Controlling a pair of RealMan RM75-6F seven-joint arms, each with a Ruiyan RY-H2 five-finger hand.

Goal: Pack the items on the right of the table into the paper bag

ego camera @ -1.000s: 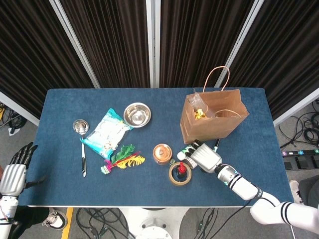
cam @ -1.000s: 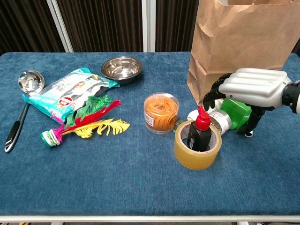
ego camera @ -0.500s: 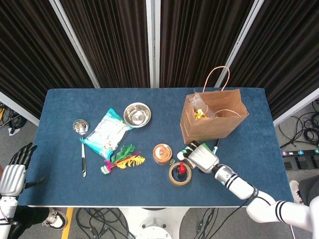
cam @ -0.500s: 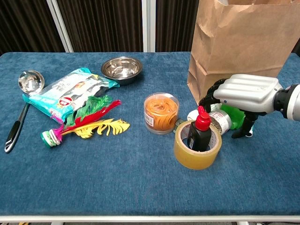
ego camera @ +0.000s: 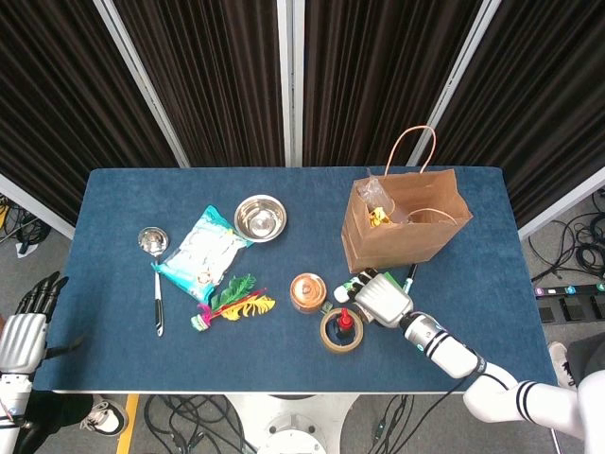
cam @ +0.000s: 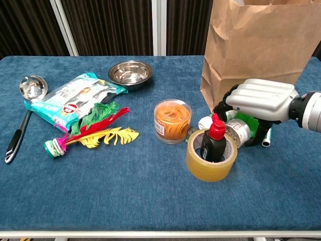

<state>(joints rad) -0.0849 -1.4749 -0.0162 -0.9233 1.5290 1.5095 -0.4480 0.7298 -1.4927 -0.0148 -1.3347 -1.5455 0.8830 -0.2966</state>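
Blue-covered table (ego camera: 123,284), well loaded. At the left, a steel ladle (ego camera: 153,265) lying lengthwise. Just beside it, a teal snack packet (ego camera: 202,253), flat, with coloured feathers (ego camera: 232,301) at its near corner. Behind, a steel bowl (ego camera: 260,218), upright. Centre, a clear tub of orange rubber bands (cam: 172,121). In front of that, a roll of tape (cam: 210,163) lying flat, a small red-capped bottle (cam: 213,140) standing inside its ring. To the right, a brown paper bag (ego camera: 405,232) standing open at the back. Green bottle (cam: 238,128) on its side before the bag, a pen (ego camera: 411,276) near it.

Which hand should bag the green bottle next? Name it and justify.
The right hand: its fingers already curl over the green bottle beside the paper bag. The left hand is off the table's left edge.
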